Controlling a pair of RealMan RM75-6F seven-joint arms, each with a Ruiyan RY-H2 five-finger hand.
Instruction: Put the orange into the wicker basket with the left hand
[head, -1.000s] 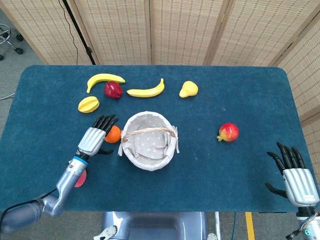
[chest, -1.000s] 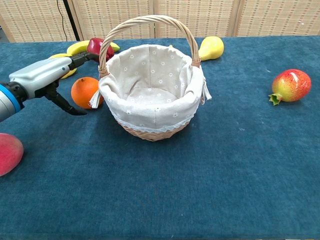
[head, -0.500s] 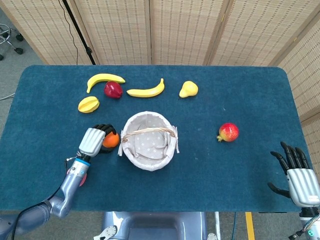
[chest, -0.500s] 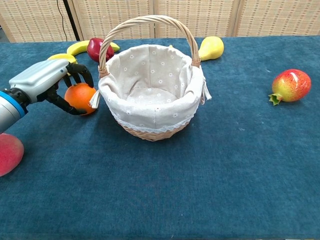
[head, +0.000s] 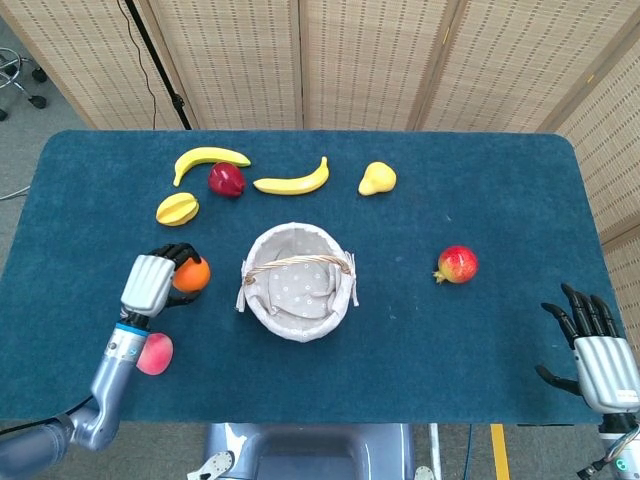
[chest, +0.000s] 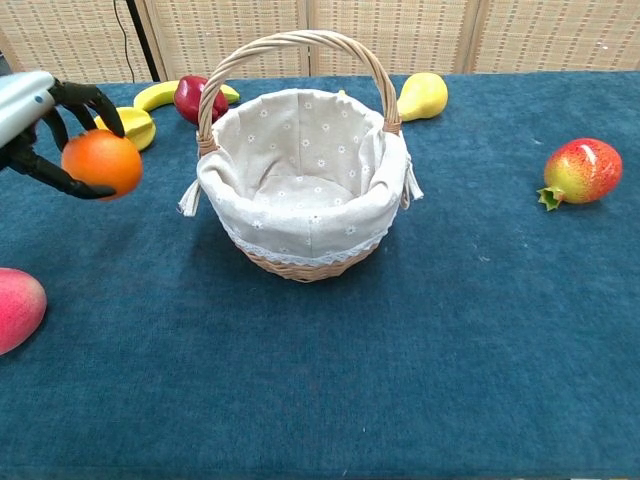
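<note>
My left hand (head: 150, 283) grips the orange (head: 190, 274) in curled fingers, held off the table left of the basket (head: 298, 300) so it can pass over the rim; my right hand (head: 592, 350) rests open, far right.

Blue table (head: 480, 180), wicker basket (head: 298, 283), bananas (head: 292, 180), pear (head: 377, 178), pomegranate (head: 457, 264)

two bananas (head: 209, 158) (head: 293, 181), one orange (head: 190, 274), one wicker basket (head: 298, 281), one red apple (head: 226, 179), one yellow pear (head: 377, 179), one starfruit (head: 177, 209), one pomegranate (head: 457, 265), one pinkish peach (head: 154, 354), two hands (head: 147, 285) (head: 600, 366)
</note>
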